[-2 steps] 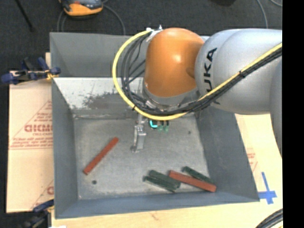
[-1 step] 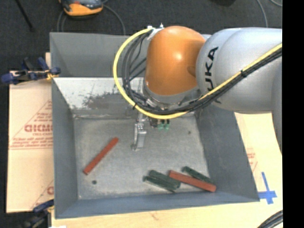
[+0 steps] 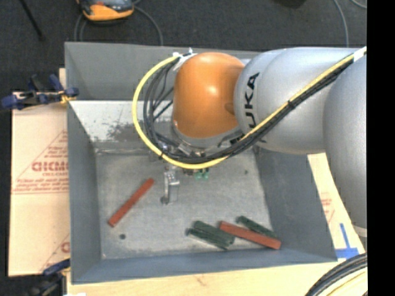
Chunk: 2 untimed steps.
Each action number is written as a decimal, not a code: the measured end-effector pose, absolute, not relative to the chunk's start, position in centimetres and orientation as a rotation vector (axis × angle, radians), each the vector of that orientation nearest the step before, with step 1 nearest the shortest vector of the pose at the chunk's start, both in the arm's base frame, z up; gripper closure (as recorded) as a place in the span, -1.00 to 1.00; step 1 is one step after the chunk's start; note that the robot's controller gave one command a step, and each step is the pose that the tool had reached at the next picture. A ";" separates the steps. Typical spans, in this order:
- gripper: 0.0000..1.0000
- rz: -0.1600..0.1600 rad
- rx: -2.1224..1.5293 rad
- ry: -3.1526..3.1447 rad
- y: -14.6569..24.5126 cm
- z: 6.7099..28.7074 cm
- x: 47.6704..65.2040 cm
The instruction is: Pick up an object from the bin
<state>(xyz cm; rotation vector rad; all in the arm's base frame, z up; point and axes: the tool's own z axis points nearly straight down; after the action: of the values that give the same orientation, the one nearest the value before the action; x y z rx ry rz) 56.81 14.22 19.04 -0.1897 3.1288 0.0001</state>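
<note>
My gripper (image 3: 168, 190) hangs below the orange wrist cover near the middle of the bin floor, and one metal finger shows, pointing down. A flat red-orange stick (image 3: 131, 202) lies slanted on the floor just left of that finger, not touching it. Nothing shows at the fingertip.
Near the front right of the bin lie a dark green bar (image 3: 212, 234), a second red-orange stick (image 3: 250, 235) and another dark green bar (image 3: 256, 226), close together. The arm and its cables cover the back right of the bin.
</note>
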 end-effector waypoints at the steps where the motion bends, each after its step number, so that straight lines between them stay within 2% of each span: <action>1: -1.00 0.001 -0.459 3.102 18.6 16.1 58.5; 2: -1.00 -0.001 -0.779 3.040 19.3 15.0 58.1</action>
<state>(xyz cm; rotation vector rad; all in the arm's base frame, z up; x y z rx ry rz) 58.15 19.28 15.00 -0.7791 3.0401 -0.0011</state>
